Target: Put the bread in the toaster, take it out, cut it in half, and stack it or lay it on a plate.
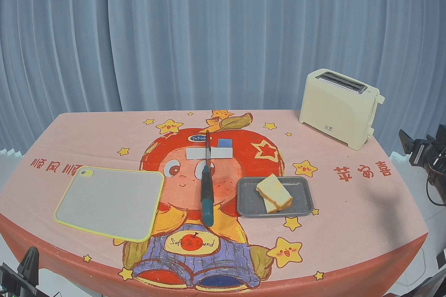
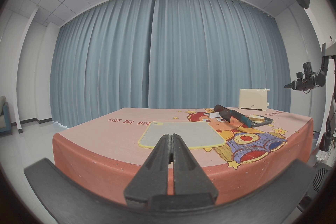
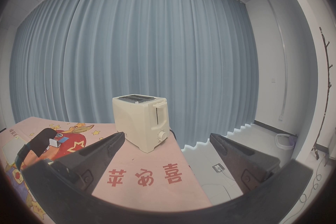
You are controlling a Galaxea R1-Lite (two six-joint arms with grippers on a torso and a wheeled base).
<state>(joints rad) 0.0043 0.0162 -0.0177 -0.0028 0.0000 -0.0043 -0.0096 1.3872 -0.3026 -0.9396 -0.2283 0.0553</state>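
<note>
Bread: pale soft bread with a brown crust (image 1: 274, 192), lying on a shallow dark-grey rectangular tray (image 1: 301, 200). It looks like two pieces, one leaning on the other, but the head view is not clear enough to be sure. Its long axis runs on a diagonal, from the tray's far-left corner toward its near-right corner.

Key relation: the right gripper (image 3: 166, 139) hangs off the table's edge, to the right of the tray. Its jaws are spread wide with nothing between them, and they face the toaster. The left gripper (image 2: 171, 140) is well apart from the tray, off the near-left side. Its jaws are pressed flat together and empty.

Judgement: the right arm is nearer the bread, which lies leftward of its jaws, so it is the likely picker.

Toaster: a cream, smooth plastic, box-shaped toaster (image 1: 340, 107) sits behind and to the right of the tray. Its two slots face up, and its lever and dial are on the end toward the right jaws.

Just left of the tray: a knife with a teal handle and a dark blade (image 1: 207, 182), handle toward the robot. Farther left is a matte grey cutting board with a yellow-green rim (image 1: 109, 203). The table (image 1: 371, 209) carries a pink printed cloth.
</note>
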